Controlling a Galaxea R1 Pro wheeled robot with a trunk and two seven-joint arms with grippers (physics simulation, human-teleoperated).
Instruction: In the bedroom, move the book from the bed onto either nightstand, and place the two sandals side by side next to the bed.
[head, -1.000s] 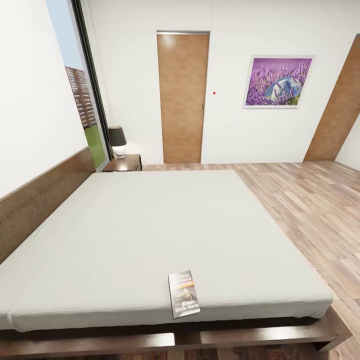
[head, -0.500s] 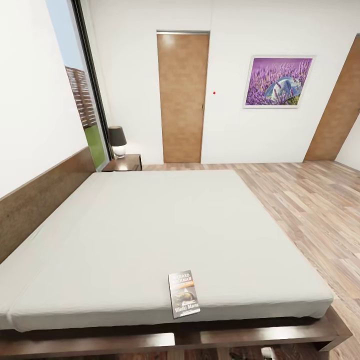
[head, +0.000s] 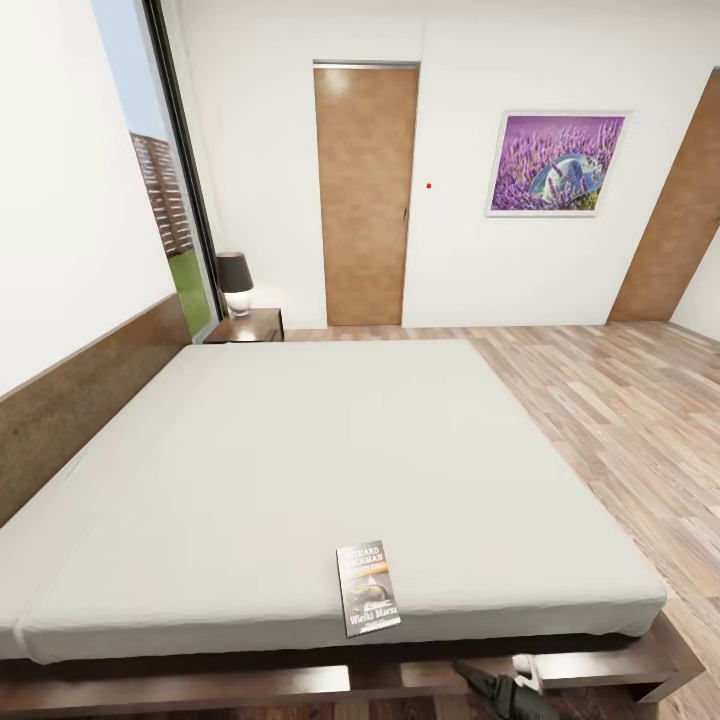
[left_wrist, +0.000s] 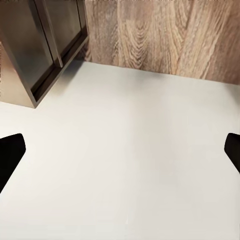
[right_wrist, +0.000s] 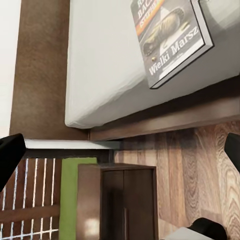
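The book (head: 368, 588) lies flat on the bed's off-white mattress (head: 320, 450), at the near edge, with its dark cover and orange band facing up. The right wrist view shows the book (right_wrist: 170, 40) over the mattress edge and the dark bed frame (right_wrist: 165, 120). My right gripper (head: 495, 690) pokes up at the bottom of the head view, below the frame rail and right of the book. It is open (right_wrist: 120, 155) and holds nothing. My left gripper (left_wrist: 120, 152) is open over a plain off-white surface. A nightstand (head: 248, 325) stands at the bed's far corner. The sandals are out of view.
A dark-shaded lamp (head: 236, 283) sits on the far nightstand by the tall window (head: 160, 190). Another dark brown nightstand (right_wrist: 122, 200) shows beside the bed frame. Wood-plank floor (head: 620, 420) stretches to the bed's right. A brown door (head: 365, 195) and a lavender picture (head: 557, 162) are on the far wall.
My right gripper has risen into the bottom of the head view, below the bed frame. The book, the bed and the camera have not moved.
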